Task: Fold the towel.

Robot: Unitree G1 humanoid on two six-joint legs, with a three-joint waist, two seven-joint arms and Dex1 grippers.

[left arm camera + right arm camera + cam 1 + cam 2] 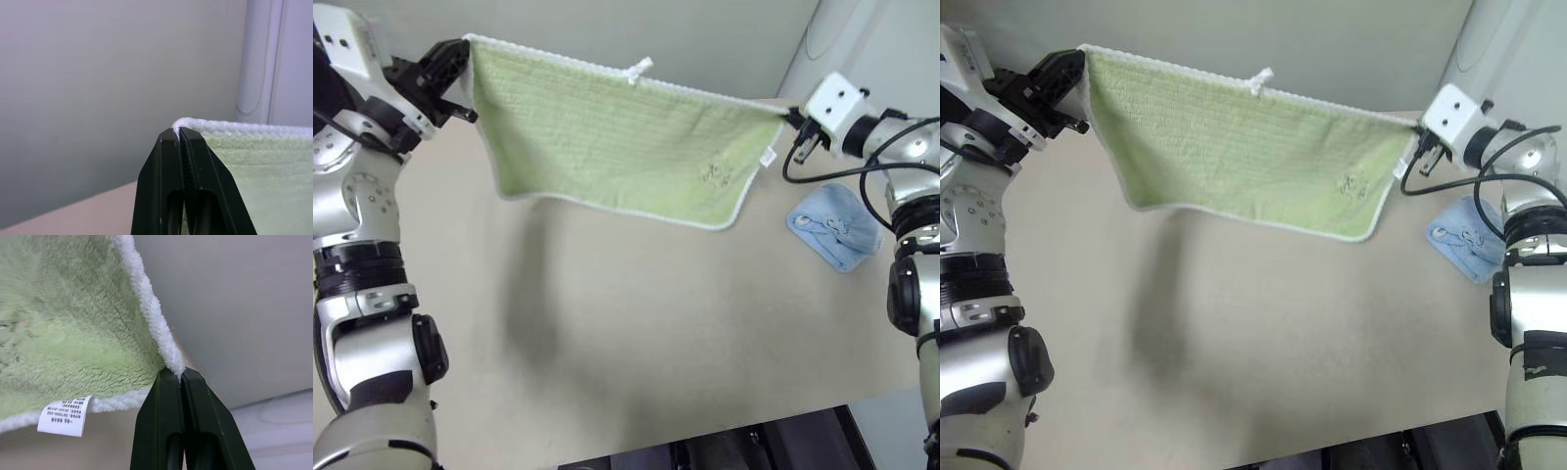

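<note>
The towel [607, 142] is light green with a white stitched edge and a small white loop [639, 70] on its top edge. It hangs spread out in the air above the beige table [636, 323]. My left gripper [468, 61] is shut on its top left corner [182, 123]. My right gripper [793, 117] is shut on its top right corner [172, 363], just above a white care label [64, 416]. The lower edge hangs free, clear of the table.
A smaller light blue cloth [837, 227] lies folded on the table at the right, below my right arm. A pale wall stands behind the table. The table's front edge runs along the bottom of the head views.
</note>
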